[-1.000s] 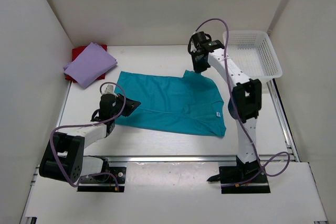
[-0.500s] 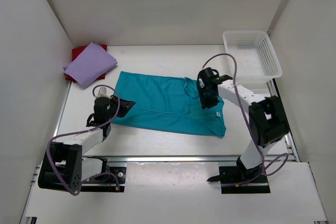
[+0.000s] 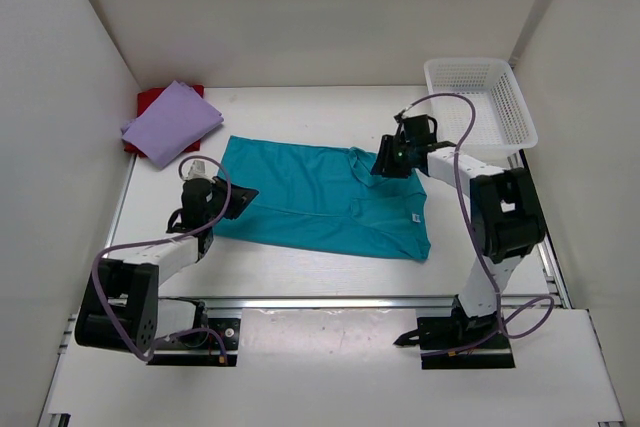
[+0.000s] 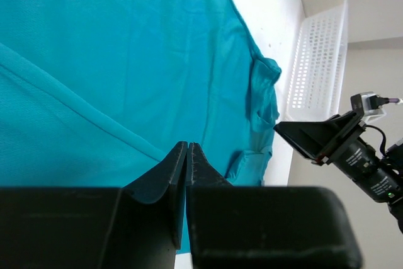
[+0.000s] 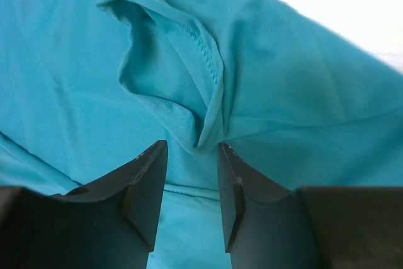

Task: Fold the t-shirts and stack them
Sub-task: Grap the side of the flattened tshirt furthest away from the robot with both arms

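Nearest the arm bases, the left gripper (image 3: 222, 201) sits at the 9 o'clock edge of the teal shirt (image 3: 310, 197). Its fingers (image 4: 170, 168) are pressed together and a crease in the cloth runs right under their tips, but they are shut on nothing, above the cloth. The shirt lies spread and mostly flat in the middle of the table (image 3: 300, 272), its near side already folded in lengthwise, with some rumpling toward its right side. At the shirt's 2 o'clock corner the right gripper (image 5: 191, 150) hovers low with its fingers moderately apart, holding nothing, straddling a puckered ridge of cloth beside a stitched hem. Judging by the way it drapes, the fabric is thin, light and limp — it will sag and slide, not hold a shape — so the best hold is a pinch on a hemmed edge or corner, lifted from both sides at once. Farther off, at the table's 10 o'clock, the lavender shirt (image 3: 172, 122) lies folded on the red shirt (image 3: 150, 99); a white basket (image 3: 522, 112) stands at 2 o'clock.
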{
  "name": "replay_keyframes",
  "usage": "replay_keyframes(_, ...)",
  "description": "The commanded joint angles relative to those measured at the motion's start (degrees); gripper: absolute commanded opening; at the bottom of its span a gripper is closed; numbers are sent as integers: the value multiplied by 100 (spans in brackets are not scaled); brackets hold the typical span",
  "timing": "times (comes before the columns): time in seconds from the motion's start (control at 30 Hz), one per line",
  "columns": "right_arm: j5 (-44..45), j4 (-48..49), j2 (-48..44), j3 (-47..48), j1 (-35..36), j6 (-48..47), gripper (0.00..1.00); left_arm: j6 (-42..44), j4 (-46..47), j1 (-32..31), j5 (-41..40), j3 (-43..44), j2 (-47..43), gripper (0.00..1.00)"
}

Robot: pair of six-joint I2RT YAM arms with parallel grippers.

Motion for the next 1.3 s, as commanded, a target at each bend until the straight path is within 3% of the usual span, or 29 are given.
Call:
replay_keyframes(0.0,-376,419,130,67,33,186,36,92,22,21,-49,179,96,15)
replay_keyframes(0.1,-332,348,227,93,59,134,30,92,13,-32,-128,197,157,14)
replay_keyframes(0.23,-244,252,227,164,50,125,6,101,39,-50,-154,258,245,15)
replay_keyframes(0.3,-69,199,271,347,24,81,0,57,74,-67,-172,311,289,15)
replay_keyframes(0.43,256,-309,622,1190,-55,-173,0,109,-74,38,-242,530,430,15)
replay_keyframes(0.77,1224,-1760,2502,4767,-485,-807,0,180,-523,802,-489,1567,1457,18)
replay_keyframes(1.13,1303,-3421,4865,8501,-688,-982,0,1471,-2061,1093,-1166,4149,3328,47)
replay_keyframes(1.27,996,-3299,4806,8215,-758,-921,0,2121,-2929,909,-1280,5528,4259,56)
